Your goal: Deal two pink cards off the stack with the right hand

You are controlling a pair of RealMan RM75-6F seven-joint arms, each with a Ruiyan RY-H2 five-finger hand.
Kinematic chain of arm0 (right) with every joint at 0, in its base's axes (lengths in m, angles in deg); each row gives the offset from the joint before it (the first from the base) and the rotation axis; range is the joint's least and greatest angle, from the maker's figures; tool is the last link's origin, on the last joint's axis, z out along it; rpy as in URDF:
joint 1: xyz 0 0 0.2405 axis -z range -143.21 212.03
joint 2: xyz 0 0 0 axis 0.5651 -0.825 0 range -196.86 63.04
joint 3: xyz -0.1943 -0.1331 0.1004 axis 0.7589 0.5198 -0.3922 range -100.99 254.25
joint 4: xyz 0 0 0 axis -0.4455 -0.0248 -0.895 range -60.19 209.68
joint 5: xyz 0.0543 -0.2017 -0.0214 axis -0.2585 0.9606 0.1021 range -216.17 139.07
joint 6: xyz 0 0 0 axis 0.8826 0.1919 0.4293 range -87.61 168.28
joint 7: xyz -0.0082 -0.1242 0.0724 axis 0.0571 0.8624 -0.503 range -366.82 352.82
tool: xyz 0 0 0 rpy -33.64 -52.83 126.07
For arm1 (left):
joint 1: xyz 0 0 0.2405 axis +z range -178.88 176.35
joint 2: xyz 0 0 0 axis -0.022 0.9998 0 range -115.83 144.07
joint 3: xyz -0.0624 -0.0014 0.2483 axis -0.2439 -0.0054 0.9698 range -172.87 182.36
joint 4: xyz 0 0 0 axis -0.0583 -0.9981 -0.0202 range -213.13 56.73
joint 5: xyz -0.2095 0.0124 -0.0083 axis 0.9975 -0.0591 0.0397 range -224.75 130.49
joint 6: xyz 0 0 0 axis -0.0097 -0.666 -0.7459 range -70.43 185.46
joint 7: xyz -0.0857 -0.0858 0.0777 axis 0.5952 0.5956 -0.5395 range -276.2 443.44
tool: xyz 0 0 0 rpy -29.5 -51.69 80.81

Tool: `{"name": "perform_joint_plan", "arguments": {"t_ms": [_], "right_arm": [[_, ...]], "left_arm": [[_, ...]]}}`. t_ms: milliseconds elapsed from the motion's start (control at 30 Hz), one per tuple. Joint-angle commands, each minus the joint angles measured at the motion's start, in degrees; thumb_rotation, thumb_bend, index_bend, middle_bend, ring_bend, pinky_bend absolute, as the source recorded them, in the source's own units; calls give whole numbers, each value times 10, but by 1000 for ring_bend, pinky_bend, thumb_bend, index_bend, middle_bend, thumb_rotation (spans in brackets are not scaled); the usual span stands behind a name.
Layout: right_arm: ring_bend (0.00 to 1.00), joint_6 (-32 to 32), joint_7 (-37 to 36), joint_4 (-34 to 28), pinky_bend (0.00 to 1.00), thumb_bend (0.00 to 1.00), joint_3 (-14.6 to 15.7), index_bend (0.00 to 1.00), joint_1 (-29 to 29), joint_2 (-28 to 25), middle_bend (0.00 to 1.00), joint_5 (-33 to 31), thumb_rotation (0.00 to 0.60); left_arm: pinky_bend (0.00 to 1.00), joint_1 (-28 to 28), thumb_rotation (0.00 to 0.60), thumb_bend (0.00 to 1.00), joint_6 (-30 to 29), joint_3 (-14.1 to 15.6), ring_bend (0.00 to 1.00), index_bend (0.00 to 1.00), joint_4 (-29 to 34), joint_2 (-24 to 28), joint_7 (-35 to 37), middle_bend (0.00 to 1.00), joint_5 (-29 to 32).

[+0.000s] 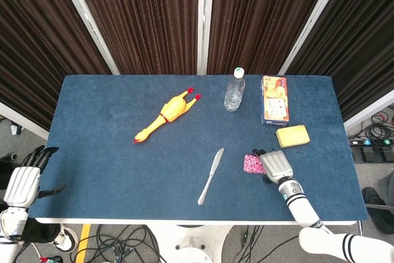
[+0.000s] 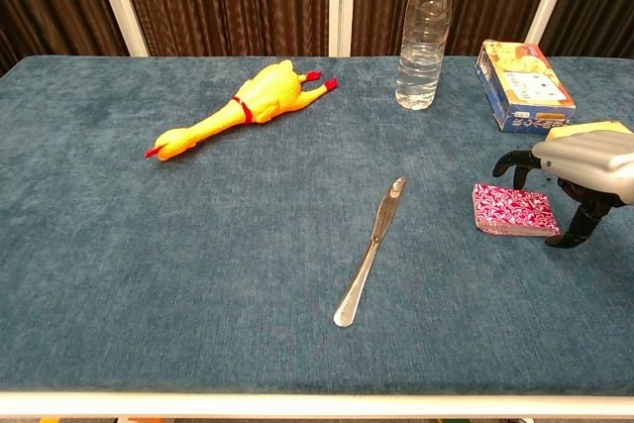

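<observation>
The pink patterned card stack (image 2: 511, 210) lies on the blue table, right of centre; in the head view the card stack (image 1: 251, 164) is partly covered. My right hand (image 2: 580, 170) hovers over the stack's right end with its fingers spread and curved down, dark fingertips (image 2: 517, 160) above the cards' far edge and the thumb down by the near right corner. It holds nothing; contact with the cards cannot be told. From above the right hand (image 1: 275, 165) hides the stack's right end. My left hand (image 1: 24, 180) hangs open off the table's left edge, far from the cards.
A butter knife (image 2: 370, 251) lies left of the stack. A yellow sponge (image 1: 292, 135) and a printed box (image 1: 274, 99) sit behind the right hand. A water bottle (image 2: 422, 32) stands at the back, with a rubber chicken (image 2: 241, 108) to its left.
</observation>
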Motion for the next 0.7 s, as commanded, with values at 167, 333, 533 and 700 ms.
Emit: {"name": "perform_joint_plan", "arguments": {"t_ms": [167, 333, 533, 700], "right_arm": [[803, -7, -2, 7, 909, 102, 6, 207, -7, 7, 279, -6, 600], [803, -17, -11, 11, 909, 103, 8, 207, -9, 13, 279, 3, 600], [803, -24, -16, 18, 909, 108, 8, 242, -13, 19, 289, 7, 600], [803, -24, -18, 24, 910, 110, 9, 253, -17, 26, 298, 4, 600]], "left_arm": [[180, 0, 600, 31, 2, 0, 64, 145, -3, -1, 4, 154, 1], [181, 1, 600, 31, 1, 0, 64, 145, -6, -2, 6, 154, 1], [181, 1, 600, 31, 3, 1, 64, 145, -8, -3, 7, 154, 2], [180, 1, 600, 31, 4, 1, 64, 145, -10, -3, 9, 154, 3]]}}
